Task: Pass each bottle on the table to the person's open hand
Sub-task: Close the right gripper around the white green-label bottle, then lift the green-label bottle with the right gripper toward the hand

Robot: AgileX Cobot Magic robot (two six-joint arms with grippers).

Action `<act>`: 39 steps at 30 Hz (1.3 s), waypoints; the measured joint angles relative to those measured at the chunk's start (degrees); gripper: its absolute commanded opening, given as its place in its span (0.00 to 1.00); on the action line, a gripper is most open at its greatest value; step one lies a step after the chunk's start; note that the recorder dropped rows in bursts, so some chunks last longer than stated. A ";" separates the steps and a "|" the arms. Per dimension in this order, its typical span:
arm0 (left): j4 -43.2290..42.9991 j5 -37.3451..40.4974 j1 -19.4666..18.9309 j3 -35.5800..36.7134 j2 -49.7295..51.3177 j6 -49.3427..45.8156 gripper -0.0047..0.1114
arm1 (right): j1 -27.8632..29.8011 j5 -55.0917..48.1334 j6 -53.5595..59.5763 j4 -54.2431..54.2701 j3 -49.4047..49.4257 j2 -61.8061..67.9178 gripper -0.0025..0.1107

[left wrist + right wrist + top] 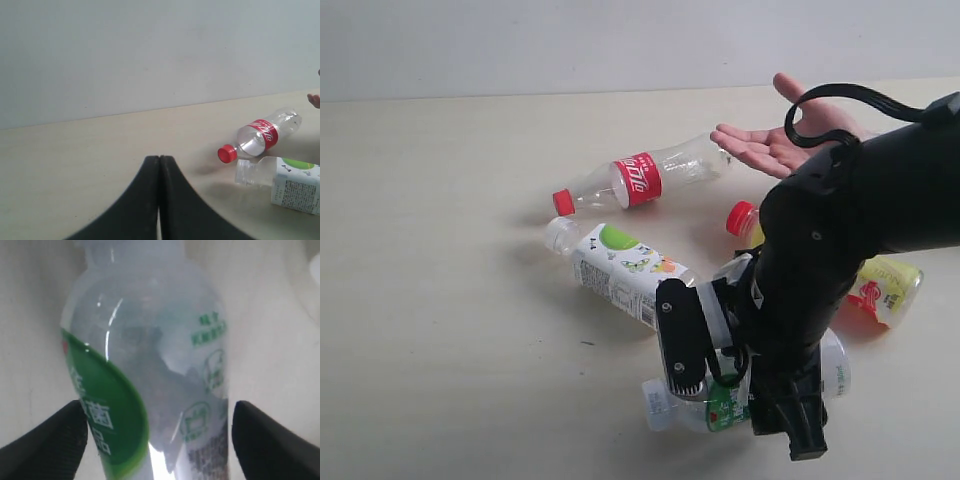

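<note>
A plain pale grey wall (620, 45) rises directly behind the bench (440, 250), meeting its far edge in one straight line; its surface looks smooth, matte and evenly lit throughout.

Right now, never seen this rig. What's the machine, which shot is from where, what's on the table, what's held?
It is a robot with two arms, each ending in a pincer gripper. One picture comes from a camera off the arms, looking over the table. The other two come from a camera on each wrist, looking out past that arm's gripper.

Four bottles lie on their sides: a clear bottle with a red label, a white-capped bottle, a yellow bottle that is partly hidden, and a second white-capped bottle.

The right gripper is down over that last one, jaws open on either side, not visibly clamped. The left gripper is shut and holds nothing. The person's open hand is held palm up beyond the bottles.
</note>
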State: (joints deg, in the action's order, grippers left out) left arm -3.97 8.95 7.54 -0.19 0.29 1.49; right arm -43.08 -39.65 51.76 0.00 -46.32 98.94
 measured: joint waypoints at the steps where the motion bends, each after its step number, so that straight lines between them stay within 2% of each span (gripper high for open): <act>1: 0.00 0.00 0.00 0.00 0.00 0.00 0.04 | 0.00 0.12 -0.29 0.00 0.00 0.12 0.53; 8: 0.00 0.00 0.00 0.00 0.00 0.00 0.04 | 0.00 0.36 -0.75 0.00 0.00 0.25 0.11; 10: 0.00 0.00 0.00 0.00 0.00 0.00 0.04 | 0.00 0.36 -0.75 0.00 0.00 0.25 0.02; 17: 0.00 0.00 0.00 0.00 0.00 0.00 0.04 | 0.00 -3.15 -0.75 -0.60 0.00 -1.46 0.02; 23: 0.00 0.00 0.00 0.00 0.00 0.00 0.04 | 0.00 -15.49 -1.53 -1.22 -1.22 -6.27 0.02; 26: 0.00 0.00 0.00 0.00 0.00 0.00 0.04 | 0.00 -21.22 -5.77 -1.37 -5.16 -8.38 0.02; 28: 0.00 0.00 0.00 0.00 0.00 0.00 0.04 | -0.03 -27.00 -12.49 -2.27 -12.48 -10.16 0.02; 30: 0.00 0.00 0.00 0.00 0.00 0.00 0.04 | -0.14 -29.32 -19.66 -7.82 -18.80 -10.78 0.02; 32: 0.00 0.00 0.00 0.00 0.00 0.00 0.04 | 2.30 -29.46 -29.69 -11.78 -24.78 -10.76 0.02; 35: 0.00 0.00 0.00 0.00 0.00 0.00 0.04 | 6.86 -29.58 -36.43 -12.82 -29.78 -10.76 0.02; 39: 0.00 0.00 0.00 0.00 0.00 0.00 0.04 | 17.29 -29.83 -43.74 -13.39 -33.68 -10.76 0.02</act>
State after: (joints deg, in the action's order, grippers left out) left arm -3.97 8.95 7.54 -0.19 0.29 1.49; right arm -25.79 -69.48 8.02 -13.39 -80.00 88.18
